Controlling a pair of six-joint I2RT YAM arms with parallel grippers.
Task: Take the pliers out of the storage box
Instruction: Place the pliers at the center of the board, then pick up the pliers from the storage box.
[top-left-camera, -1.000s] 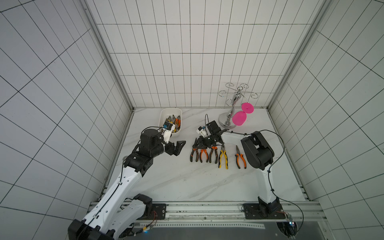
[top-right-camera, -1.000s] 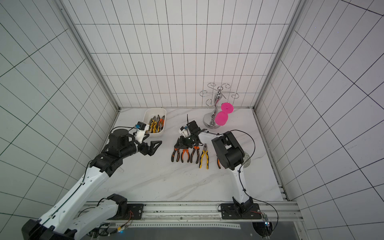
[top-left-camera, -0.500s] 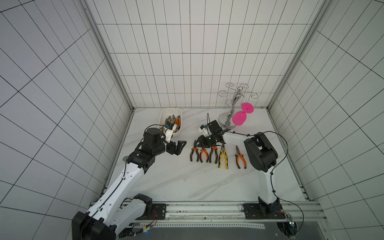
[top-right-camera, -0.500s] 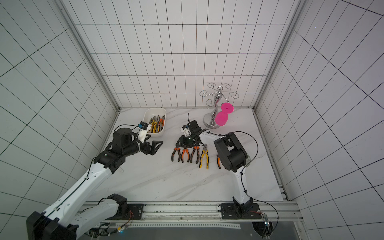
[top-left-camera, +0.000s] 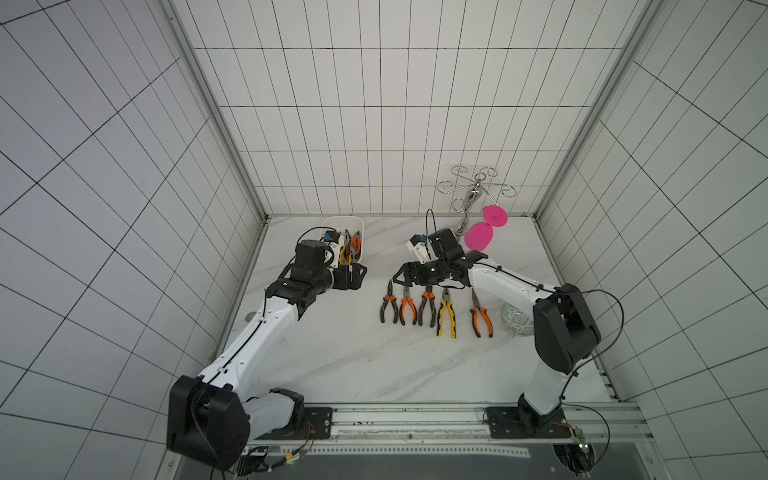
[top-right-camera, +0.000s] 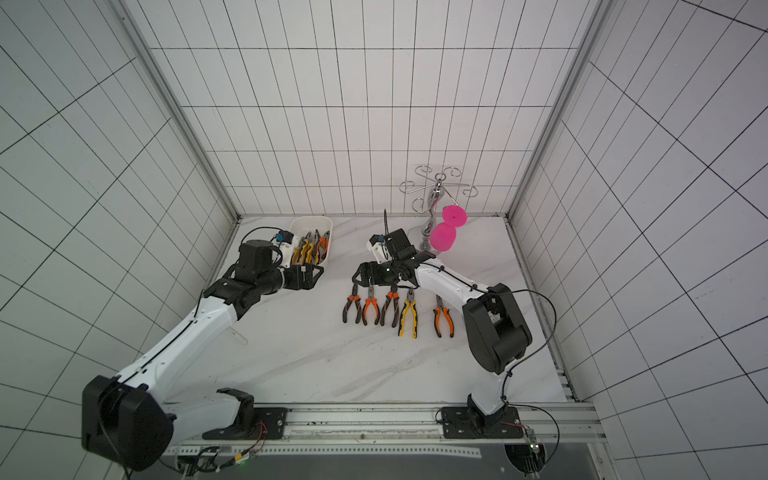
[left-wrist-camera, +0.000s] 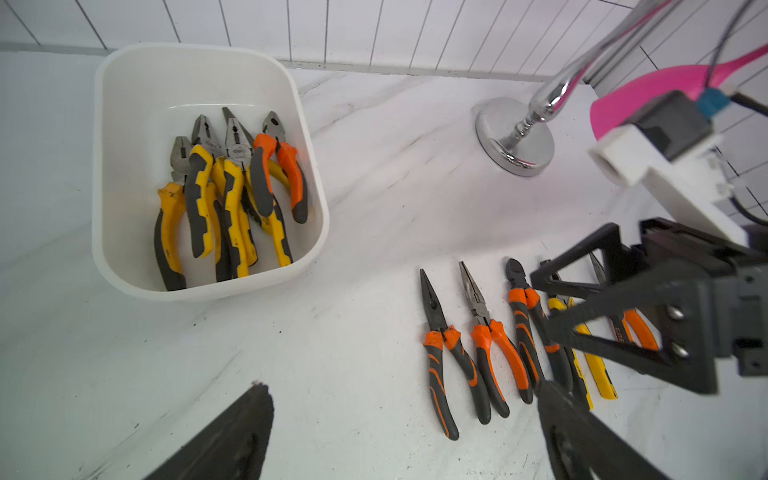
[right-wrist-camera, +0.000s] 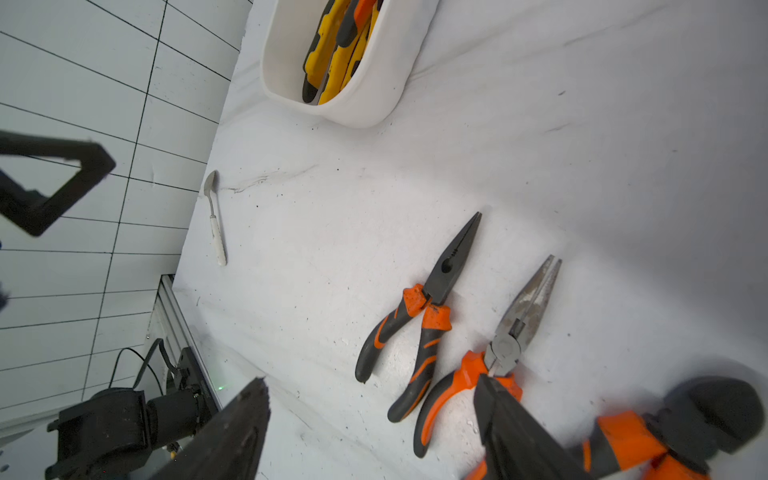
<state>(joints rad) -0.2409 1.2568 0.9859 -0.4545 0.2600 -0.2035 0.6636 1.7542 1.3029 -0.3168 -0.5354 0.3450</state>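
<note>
The storage box (left-wrist-camera: 195, 79) at the back left of the table (top-left-camera: 353, 365) held several pliers (left-wrist-camera: 232, 195). Five further pliers (top-left-camera: 428, 297) lay side by side to its right, nearer the front. A stand (left-wrist-camera: 515, 141) stood behind them; a spoon (right-wrist-camera: 217, 235) lay by the left wall (top-left-camera: 124, 208).

White tiled walls (top-left-camera: 374, 124) with dark grout enclose a white marbled tabletop (top-left-camera: 353, 365) fronted by an aluminium rail (top-left-camera: 415, 420).
</note>
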